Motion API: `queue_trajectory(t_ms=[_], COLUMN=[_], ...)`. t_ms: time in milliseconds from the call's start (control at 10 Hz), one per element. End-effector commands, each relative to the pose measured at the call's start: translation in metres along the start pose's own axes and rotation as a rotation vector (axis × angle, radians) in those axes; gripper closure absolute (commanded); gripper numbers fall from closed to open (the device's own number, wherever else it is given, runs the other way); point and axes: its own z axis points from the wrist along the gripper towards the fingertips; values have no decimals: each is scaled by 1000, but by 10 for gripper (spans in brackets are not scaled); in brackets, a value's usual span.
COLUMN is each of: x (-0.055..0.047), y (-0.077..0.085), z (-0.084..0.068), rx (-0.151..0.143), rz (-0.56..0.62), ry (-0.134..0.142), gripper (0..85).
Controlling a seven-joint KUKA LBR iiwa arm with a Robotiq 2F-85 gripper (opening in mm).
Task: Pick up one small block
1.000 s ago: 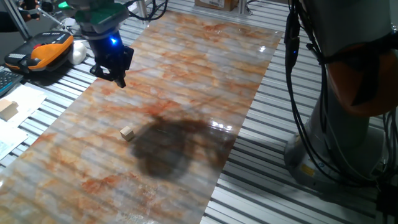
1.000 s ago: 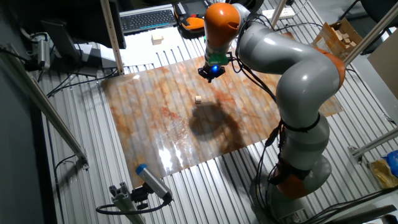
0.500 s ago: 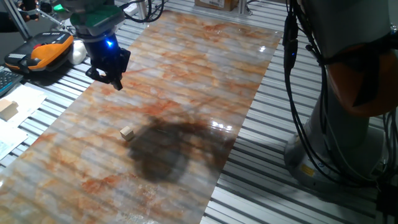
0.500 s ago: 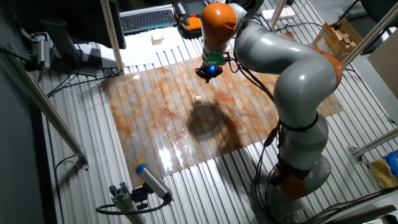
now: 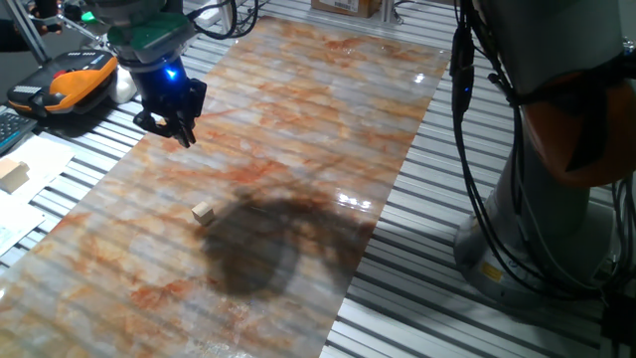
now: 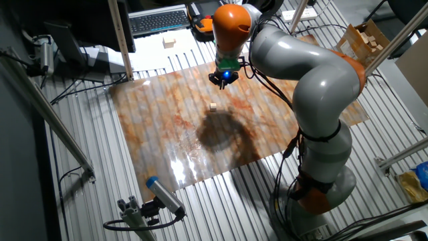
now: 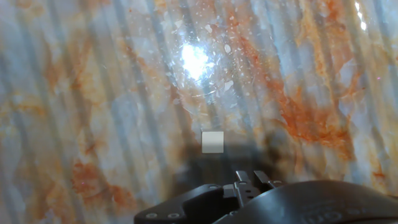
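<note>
Claw (image 5: 177, 127) hangs above the worktop (image 5: 298, 119), near its far-left edge in one fixed view, a blue light glowing just above it. Nothing is held and nothing touches it. The dark fingers sit close together at the tips; whether they are fully closed or slightly parted I cannot tell from either fixed view. In the hand view the dark housing shows along the bottom edge, the two fingertips just above it.

Small block (image 5: 204, 212) lies alone on the marbled orange-and-grey sheet, well apart from the claw (image 6: 223, 79) and at the edge of the arm's dark shadow. The other fixed view shows the block (image 6: 212, 106) just below the claw in the picture. Hand view: block (image 7: 212, 142) near centre, one pale square face towards the camera, shadow just beneath it, a bright glare spot above.

Cardboard box (image 6: 366, 39) at the far right of the other fixed view holds several pale wooden pieces; count unclear.

A larger pale block (image 5: 12, 175) is at the left edge, off the sheet.
</note>
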Motion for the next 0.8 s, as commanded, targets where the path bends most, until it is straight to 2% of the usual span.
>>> queue_trajectory(t_ms=[0, 200, 300, 700], x=[0, -1, -1, -1], y=[0, 0, 0, 1], z=[2, 3, 3, 8], rx=[-3, -1, -1, 16], rz=[-9, -12, -10, -25], ry=[2, -1, -6, -15], gripper=[680, 680, 510, 510])
